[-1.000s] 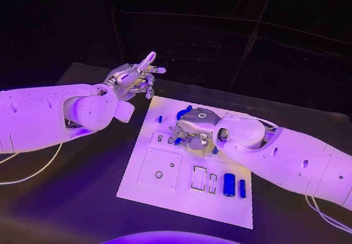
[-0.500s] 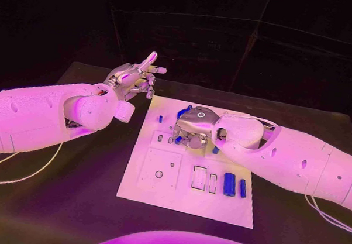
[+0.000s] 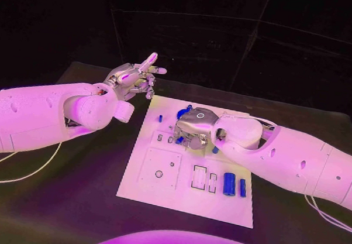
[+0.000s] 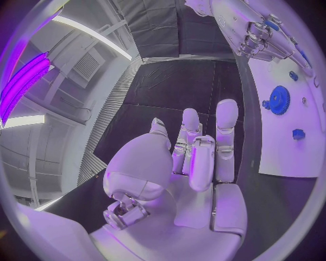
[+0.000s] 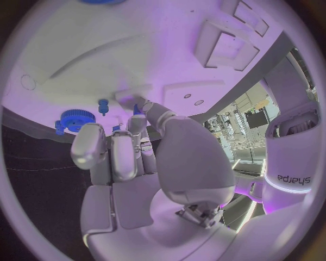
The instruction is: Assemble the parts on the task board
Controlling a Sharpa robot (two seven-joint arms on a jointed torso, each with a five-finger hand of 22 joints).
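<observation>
One white task board (image 3: 188, 182) lay on one black table (image 3: 65, 204). Two robot hands were in view, the left hand (image 3: 132, 77) and the right hand (image 3: 194, 127). Two long blue parts (image 3: 230, 184) lay side by side on the board, and one blue gear (image 4: 279, 99) sat there too.

One legible mark: "sharpa", seen upside down, on the white glossy arm casing (image 5: 292, 163) just beside the right silver many-fingered hand (image 5: 146, 157). Nothing else readable.

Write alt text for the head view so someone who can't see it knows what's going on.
The robot's right hand reaches down over the far middle of the white task board on a black table, fingers among small blue parts. Its left hand is raised off the board's far left corner, holding nothing. Two blue bars lie side by side near the board's right edge.
</observation>
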